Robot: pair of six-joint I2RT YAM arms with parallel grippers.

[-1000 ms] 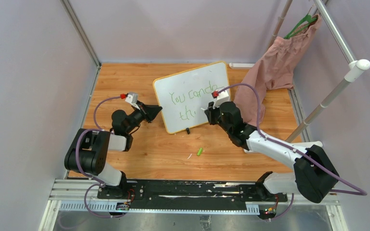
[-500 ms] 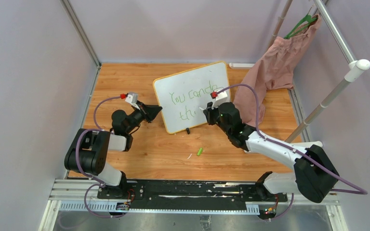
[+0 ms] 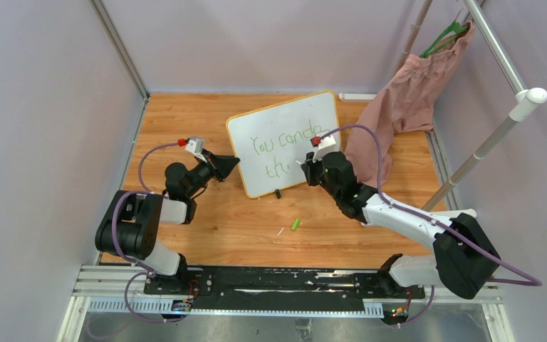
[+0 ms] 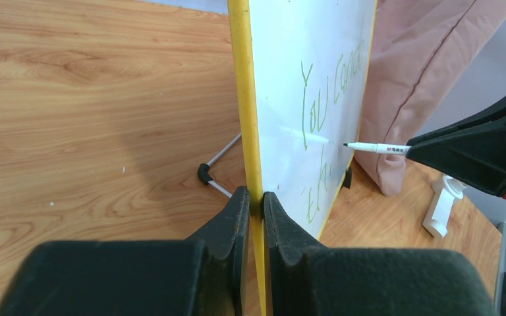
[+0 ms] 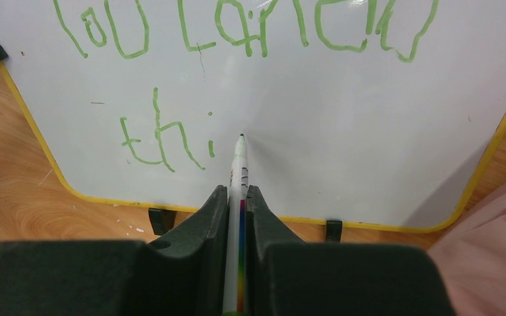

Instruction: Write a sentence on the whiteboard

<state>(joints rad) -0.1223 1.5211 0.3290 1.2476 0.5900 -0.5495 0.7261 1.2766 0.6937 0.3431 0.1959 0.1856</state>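
Gripping marker [image 5: 239, 164] tight in R gripper [image 5: 237, 192], aiming it straight at whiteboard [image 5: 369, 131] w/ tip just off surface, right of unfinished sentence [image 5: 160, 138]; pinching yellow rim [image 4: 239, 79] w/ L gripper [image 4: 255, 195].

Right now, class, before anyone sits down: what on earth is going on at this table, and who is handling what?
Two robot arms are writing on a small whiteboard. The left pincer is shut on the board's yellow rim, holding it upright. The right pincer grips a marker, its tip just off the surface beside the last letter. The sentence reads "You can do" with "thi" below, so the final letter is not yet written.
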